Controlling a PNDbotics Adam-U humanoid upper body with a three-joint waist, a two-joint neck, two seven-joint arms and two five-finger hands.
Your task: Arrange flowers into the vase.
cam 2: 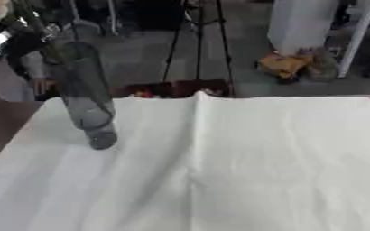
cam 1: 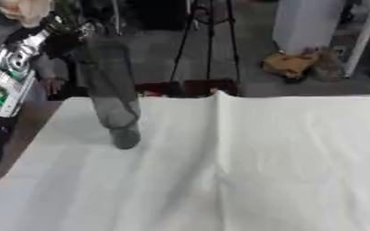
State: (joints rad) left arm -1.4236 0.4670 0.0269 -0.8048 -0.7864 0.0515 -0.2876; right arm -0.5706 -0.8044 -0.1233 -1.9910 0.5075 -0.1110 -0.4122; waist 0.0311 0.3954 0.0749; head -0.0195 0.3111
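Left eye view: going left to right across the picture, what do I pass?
Silver arm at the left edge → clear vase standing on the white cloth → tripod behind the table → yellow-brown bundle on the floor.

A wide white tablecloth (cam 1: 283, 171) with one tall obstacle at its far left.

A tall clear glass vase (cam 1: 113, 94) stands near the cloth's far left corner, green stems (cam 2: 26, 20) rising from its mouth. A raised crease (cam 1: 218, 135) runs down the cloth's middle. Everything right of the vase and nearer than it lies open.
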